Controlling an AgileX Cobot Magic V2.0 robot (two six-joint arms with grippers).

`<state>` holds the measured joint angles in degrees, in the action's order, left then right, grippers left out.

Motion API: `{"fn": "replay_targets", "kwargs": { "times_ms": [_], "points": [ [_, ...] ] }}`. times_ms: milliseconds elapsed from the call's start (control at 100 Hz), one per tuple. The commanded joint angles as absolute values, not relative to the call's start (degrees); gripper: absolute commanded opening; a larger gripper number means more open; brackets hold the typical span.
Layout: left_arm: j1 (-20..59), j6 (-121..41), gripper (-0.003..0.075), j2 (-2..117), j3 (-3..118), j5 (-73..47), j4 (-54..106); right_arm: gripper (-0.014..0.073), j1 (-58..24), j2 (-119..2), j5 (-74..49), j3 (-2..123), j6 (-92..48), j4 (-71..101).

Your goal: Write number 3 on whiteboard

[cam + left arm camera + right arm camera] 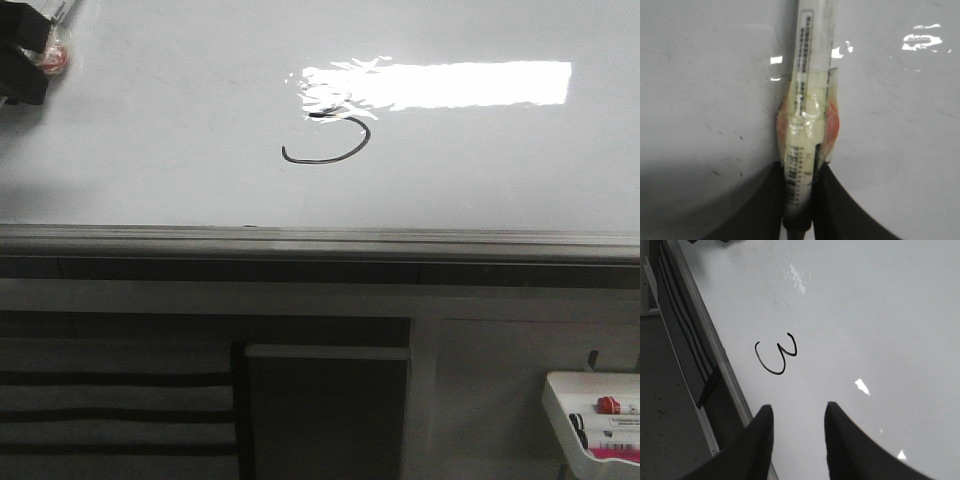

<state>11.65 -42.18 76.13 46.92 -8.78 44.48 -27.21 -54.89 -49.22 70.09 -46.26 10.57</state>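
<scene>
The whiteboard (150,150) fills the upper part of the front view, glossy white with a bright glare patch. A thin black number 3 (330,135) is drawn near its middle, its top partly lost in the glare; it also shows as number 3 (776,356) in the right wrist view. My left gripper (35,55) sits at the board's far left corner, shut on a white marker (810,100) wrapped in yellowish and red tape. My right gripper (799,412) hangs open over the whiteboard (880,330), a short way from the 3, nothing between its fingers.
A grey metal rail (320,240) runs along the board's near edge, with a dark cabinet front below it. A small white tray (590,410) with markers, one red-capped, hangs at the lower right.
</scene>
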Motion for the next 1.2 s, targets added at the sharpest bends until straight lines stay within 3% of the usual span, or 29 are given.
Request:
{"fn": "replay_targets", "kwargs": {
  "times_ms": [0, 400, 490, 690, 780, 1060, 1190],
  "points": [
    [11.6, -41.6, -0.0018, 75.0, 48.3, -3.8, 45.6, 0.0211, -26.7, -55.3, -45.7, 71.6, -45.9, 10.9],
    [11.6, -41.7, 0.0003, 75.1, 48.3, -1.4, 44.9, 0.0211, -26.7, -56.3, -45.5, 71.6, -45.9, 10.9],
    [11.6, -41.7, 0.0085, 75.1, 48.3, -1.9, 44.6, 0.0211, -26.7, -56.3, -45.2, 71.6, -45.9, 10.9],
    [11.6, -41.7, 0.0390, 75.1, 48.3, -3.6, 43.8, 0.0211, -26.7, -56.3, -44.3, 71.6, -45.9, 10.9],
    [11.5, -41.9, 0.0479, 75.1, 48.3, -3.6, 43.3, 0.0211, -26.7, -56.3, -43.7, 71.6, -45.9, 10.9],
    [11.5, -41.9, 0.0511, 74.8, 48.3, -4.0, 42.9, 0.0211, -26.7, -56.3, -44.1, 71.6, -45.5, 10.9],
    [11.5, -42.0, 0.0512, 70.8, 48.3, -6.2, 42.6, 0.0211, -25.3, -56.3, -45.1, 71.6, -36.6, 10.1]
  ]
}}
